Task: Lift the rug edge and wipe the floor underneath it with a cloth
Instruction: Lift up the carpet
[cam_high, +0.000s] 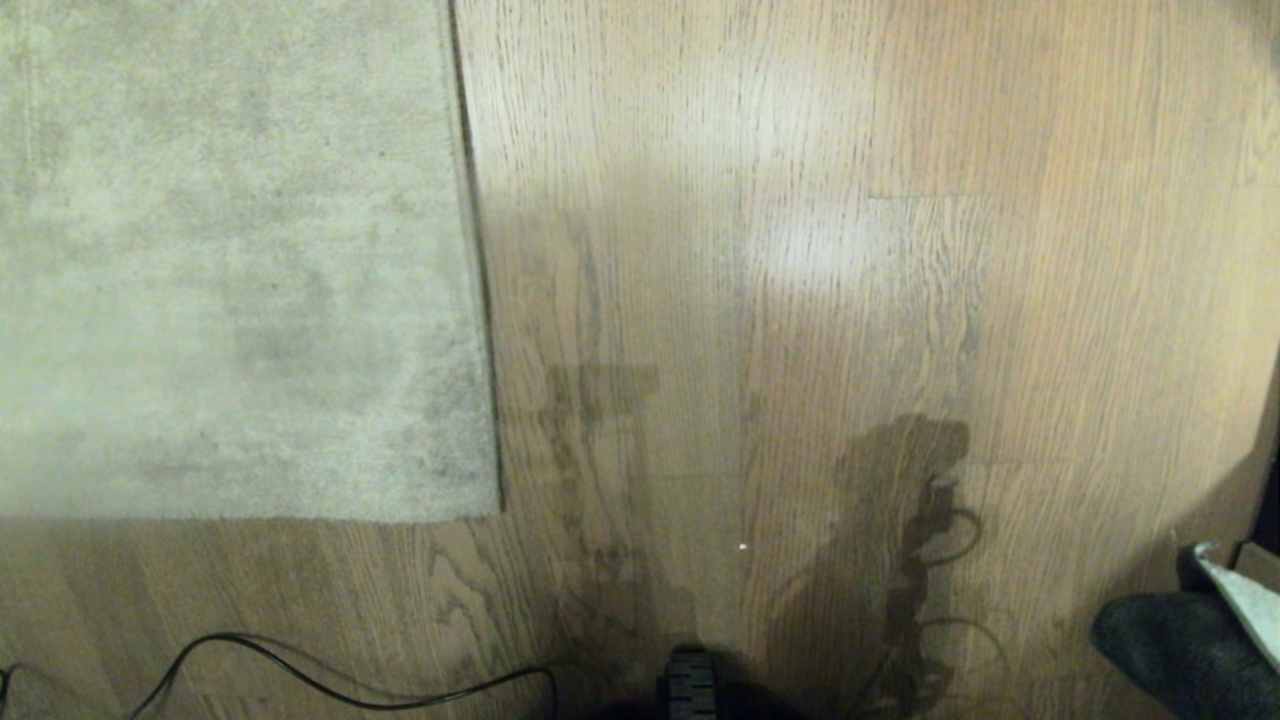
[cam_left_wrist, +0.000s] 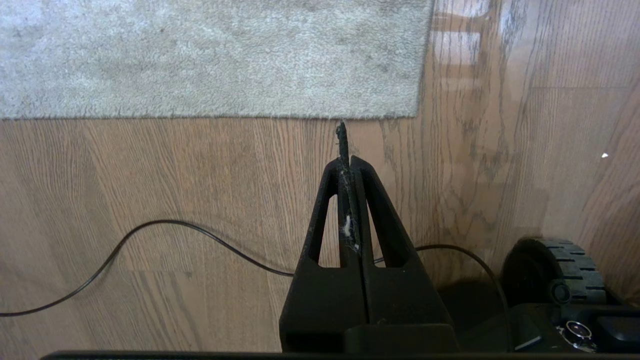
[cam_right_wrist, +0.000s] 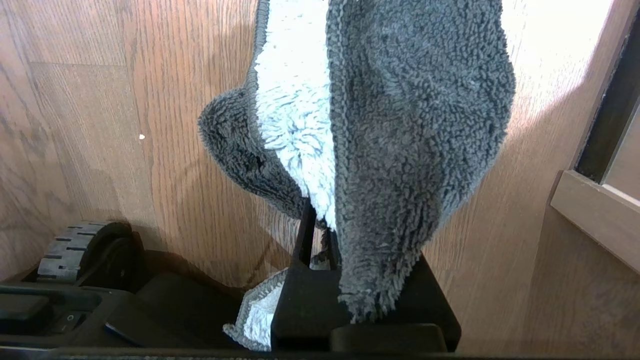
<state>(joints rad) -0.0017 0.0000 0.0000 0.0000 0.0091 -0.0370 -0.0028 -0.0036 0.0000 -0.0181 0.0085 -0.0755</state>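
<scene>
You're at the start: the pale grey-beige short-pile rug lies flat on the light brown wood-grain floor. Your left gripper, pressed closed and empty, hangs near the rug's corner; your right gripper, well right of the rug, clamps the dark grey fluffy cloth. Next, open the left jaws and catch that edge.

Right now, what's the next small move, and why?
Probably open the left gripper and reach it towards the rug corner. The rug lies flat on the floor, its edge unlifted, and the left gripper is shut and empty short of it. The right gripper is already shut on the cloth, so wiping only waits on the lift.
</scene>
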